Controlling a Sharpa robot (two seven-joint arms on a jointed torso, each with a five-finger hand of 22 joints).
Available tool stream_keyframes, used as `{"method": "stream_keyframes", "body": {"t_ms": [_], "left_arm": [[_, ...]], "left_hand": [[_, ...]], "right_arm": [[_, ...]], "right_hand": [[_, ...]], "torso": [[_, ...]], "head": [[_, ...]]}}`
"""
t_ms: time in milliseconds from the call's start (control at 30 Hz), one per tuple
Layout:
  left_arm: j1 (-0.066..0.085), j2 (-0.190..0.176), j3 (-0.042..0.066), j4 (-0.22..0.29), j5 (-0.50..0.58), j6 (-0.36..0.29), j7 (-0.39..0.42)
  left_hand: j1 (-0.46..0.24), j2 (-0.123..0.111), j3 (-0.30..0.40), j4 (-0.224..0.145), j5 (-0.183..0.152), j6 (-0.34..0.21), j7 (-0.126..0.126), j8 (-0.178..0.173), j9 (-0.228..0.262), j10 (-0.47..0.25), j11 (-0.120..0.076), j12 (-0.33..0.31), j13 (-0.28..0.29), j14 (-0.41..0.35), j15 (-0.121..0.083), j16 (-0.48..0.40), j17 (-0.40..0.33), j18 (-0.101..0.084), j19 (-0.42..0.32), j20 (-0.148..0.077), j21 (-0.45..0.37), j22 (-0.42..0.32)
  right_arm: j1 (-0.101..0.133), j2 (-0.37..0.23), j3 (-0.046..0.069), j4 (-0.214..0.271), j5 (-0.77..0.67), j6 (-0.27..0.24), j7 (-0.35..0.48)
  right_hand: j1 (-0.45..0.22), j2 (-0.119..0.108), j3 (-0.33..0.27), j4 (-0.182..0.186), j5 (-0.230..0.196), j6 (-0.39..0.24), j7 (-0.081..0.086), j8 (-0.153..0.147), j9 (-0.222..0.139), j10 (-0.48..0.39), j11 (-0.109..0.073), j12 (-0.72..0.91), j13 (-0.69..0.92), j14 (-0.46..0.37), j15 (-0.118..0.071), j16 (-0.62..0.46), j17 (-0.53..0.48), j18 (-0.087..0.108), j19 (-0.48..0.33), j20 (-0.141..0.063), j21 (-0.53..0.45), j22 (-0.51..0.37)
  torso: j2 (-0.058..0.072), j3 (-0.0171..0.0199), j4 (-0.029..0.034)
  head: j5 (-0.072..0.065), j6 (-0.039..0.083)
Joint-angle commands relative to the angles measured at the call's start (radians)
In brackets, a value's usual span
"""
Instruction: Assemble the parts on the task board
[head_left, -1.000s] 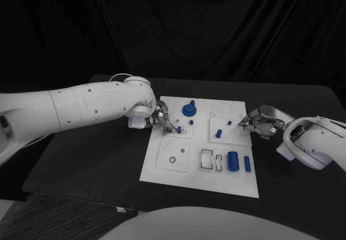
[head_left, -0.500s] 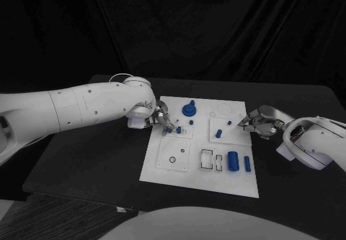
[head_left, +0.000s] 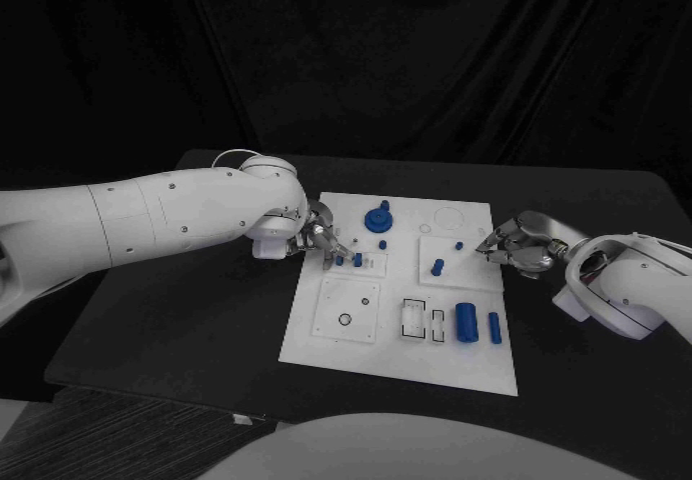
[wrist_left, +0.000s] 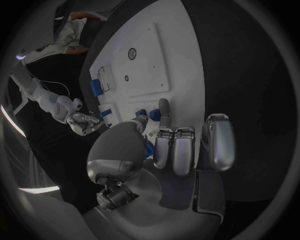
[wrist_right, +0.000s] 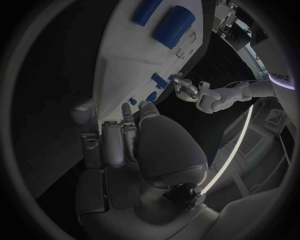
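Note:
The white task board (head_left: 335, 335) lies mid-table. My left hand (head_left: 317, 238) hovers over its left edge, also seen as the left hand (wrist_left: 169, 150) in its wrist view. It holds nothing between thumb and fingers. Just beyond the fingertips two short blue pegs (head_left: 358, 259) stand in a small block. My right hand (head_left: 515, 243) rests at the board's right edge with fingers curled and nothing seen in them; the right wrist view shows the right hand (wrist_right: 125, 142) near a small blue peg (wrist_right: 132, 101).
On the board are a blue round piece with a knob (head_left: 379, 218), a peg (head_left: 437, 267), a large cylinder (head_left: 466, 321) and a thinner one (head_left: 495, 327). Open black table (head_left: 173, 320) lies to the left.
My left hand is still at the small block by the board's left edge. The right arm has not moved.

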Motion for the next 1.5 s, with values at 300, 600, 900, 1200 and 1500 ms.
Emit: {"method": "stream_keyframes", "body": {"t_ms": [300,600,900,1200,1500], "left_arm": [[-0.002,-0.039,0.0,0.045,-0.008,-0.154,0.067],[0.007,-0.11,0.0,0.116,-0.016,-0.296,0.119],[0.013,-0.206,-0.001,0.228,-0.109,-0.459,0.171],[-0.009,-0.239,-0.001,0.292,-0.194,-0.587,0.217],[-0.032,-0.237,-0.001,0.304,-0.229,-0.606,0.207]], "left_hand": [[-0.05,-0.01,-0.108,0.006,-0.009,-0.023,0.003,-0.008,0.033,0.105,0.001,-0.001,0.255,0.104,0.005,0.01,0.264,-0.015,0.011,0.003,-0.003,0.207],[0.029,0.012,-0.172,0.005,0.113,-0.067,0.004,0.026,0.081,0.105,0.002,-0.001,0.255,0.104,0.006,0.01,0.264,-0.015,0.01,0.003,-0.003,0.207],[0.154,0.016,-0.2,0.004,0.229,-0.196,0.019,0.103,0.166,0.105,0.013,-0.001,0.255,0.104,0.015,0.01,0.264,-0.015,0.007,0.011,-0.002,0.207],[0.223,0.021,-0.198,0.004,0.269,-0.271,0.033,0.111,0.163,0.105,0.025,-0.001,0.255,0.104,0.025,0.01,0.264,-0.016,0.006,0.019,0.002,0.208],[0.228,0.023,-0.206,0.006,0.233,-0.278,0.038,0.115,0.146,0.105,0.03,-0.001,0.255,0.104,0.029,0.01,0.264,-0.017,0.008,0.023,0.01,0.209]], "right_arm": [[-0.003,0.0,0.001,-0.002,-0.005,0.01,-0.017],[-0.003,-0.003,0.001,-0.001,-0.005,0.011,-0.019],[-0.003,-0.01,0.001,0.004,-0.005,0.004,-0.02],[-0.003,-0.021,0.001,0.019,-0.005,-0.032,0.006],[-0.003,-0.035,0.0,0.039,-0.005,-0.108,0.065]], "right_hand": [[0.035,0.001,0.028,-0.001,0.023,-0.006,0.0,0.003,0.0,0.019,-0.02,-0.035,0.035,0.012,-0.012,-0.011,0.077,0.03,-0.008,0.001,-0.019,0.101],[0.035,0.001,0.028,-0.001,0.023,-0.006,0.0,0.003,0.0,0.019,-0.02,-0.035,0.035,0.012,-0.012,-0.011,0.077,0.03,-0.008,0.001,-0.019,0.101],[0.035,0.001,0.029,0.0,0.023,-0.005,0.001,0.003,0.001,0.019,-0.02,-0.035,0.034,0.011,-0.011,-0.012,0.077,0.03,-0.008,0.001,-0.019,0.101],[0.032,-0.002,0.028,0.002,0.022,-0.003,0.001,0.004,0.001,0.023,-0.019,-0.033,0.038,0.013,-0.011,-0.008,0.08,0.028,-0.005,0.001,-0.011,0.103],[-0.016,-0.004,0.019,0.012,0.004,0.014,-0.005,0.011,0.007,0.056,-0.025,-0.012,0.062,0.034,-0.016,0.023,0.108,0.017,0.03,-0.002,0.062,0.122]], "torso": [[0.0,0.0,-0.0002],[-0.001,0.0005,0.0002],[0.0,0.0002,0.0],[0.0,0.0005,0.0],[-0.001,-0.0001,0.0009]], "head": [[-0.003,0.0],[-0.008,0.0],[-0.01,0.0],[-0.008,0.0],[-0.01,0.0]]}}
